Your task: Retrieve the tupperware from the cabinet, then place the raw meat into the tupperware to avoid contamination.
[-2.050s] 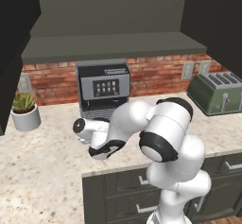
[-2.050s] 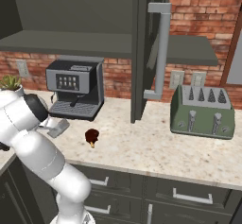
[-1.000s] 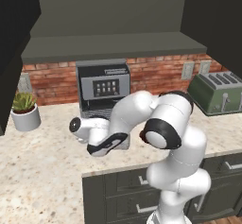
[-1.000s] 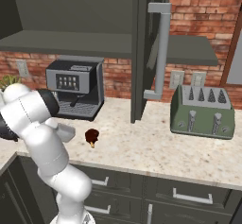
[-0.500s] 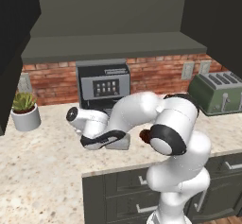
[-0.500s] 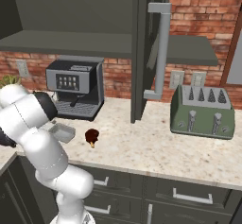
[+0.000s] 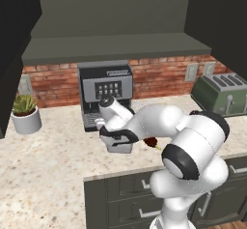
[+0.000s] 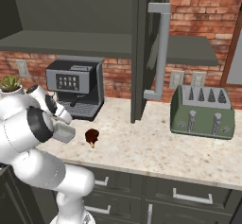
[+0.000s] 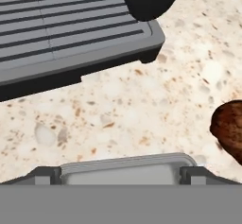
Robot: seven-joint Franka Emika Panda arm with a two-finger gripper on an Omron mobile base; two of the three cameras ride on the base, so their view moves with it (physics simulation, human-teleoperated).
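While the arm bends low in the left base view, the pincer (image 7: 117,143) hangs spread over the tupperware (image 7: 119,147), which sits on the speckled surface (image 7: 53,165) before the coffee machine (image 7: 106,90); the raw meat (image 7: 151,142) lies just beside it. From the right base view, the tupperware (image 8: 64,133) sits under the hand, meat (image 8: 91,135) near, cabinet (image 8: 150,43) door open. Through the hand view, the tupperware (image 9: 124,169) rim lies between the fingertips (image 9: 43,175), meat (image 9: 229,129) alongside.

Even, soft rendered light with no glare. The speckled beige stone worktop (image 7: 58,160) is bright, while the dark grey-green upper wall cabinet (image 7: 116,15) interior stays dim. Shadows are faint. All views are sharp, the base views slightly coarse; no edge distortion shows.
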